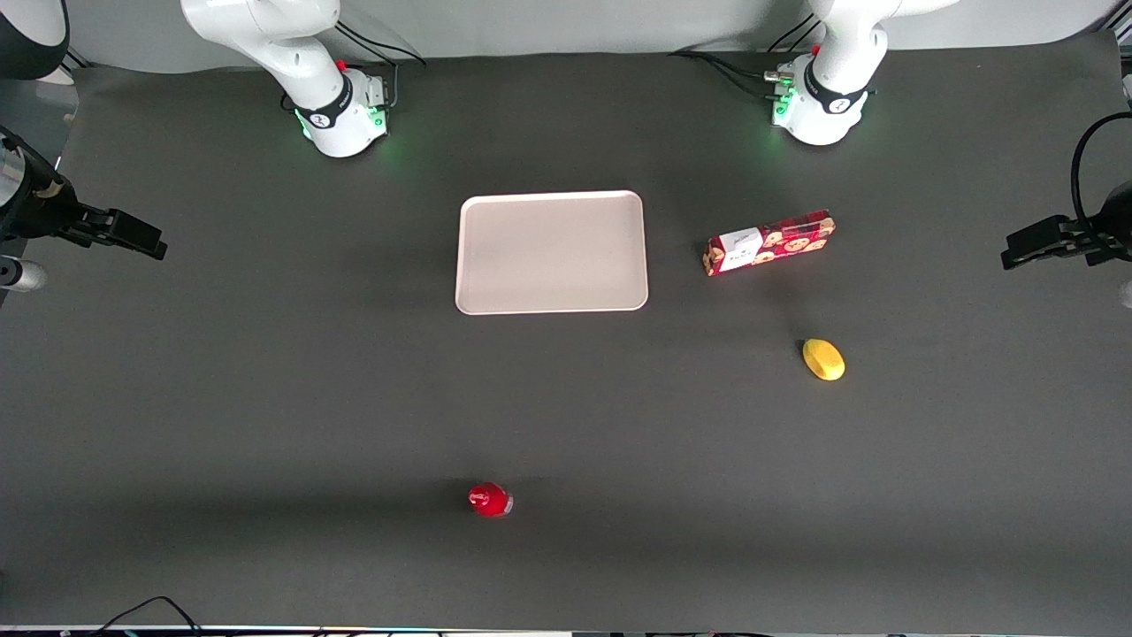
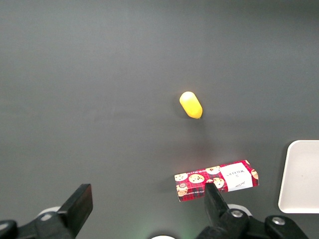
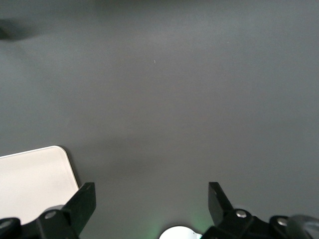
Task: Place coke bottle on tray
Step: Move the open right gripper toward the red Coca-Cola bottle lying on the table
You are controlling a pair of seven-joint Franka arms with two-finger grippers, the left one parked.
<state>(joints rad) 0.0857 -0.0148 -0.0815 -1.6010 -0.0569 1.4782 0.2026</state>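
Note:
The coke bottle [image 1: 489, 500], a small glossy red bottle seen from above, stands on the dark table, nearer to the front camera than the tray. The pale beige-pink tray [image 1: 552, 252] lies flat in the middle of the table with nothing on it. One of its rounded corners shows in the right wrist view [image 3: 30, 179]. My right gripper [image 1: 141, 237] hangs at the working arm's end of the table, well apart from the bottle and the tray. In the right wrist view the gripper [image 3: 152, 191] is open and holds nothing, with bare table under it. The bottle does not show in that view.
A long red cookie box [image 1: 769, 241] with a white label lies beside the tray toward the parked arm's end. A yellow oval object [image 1: 823, 359] lies nearer to the front camera than the box. Both also show in the left wrist view, the box [image 2: 217, 180] and the yellow object [image 2: 191, 104].

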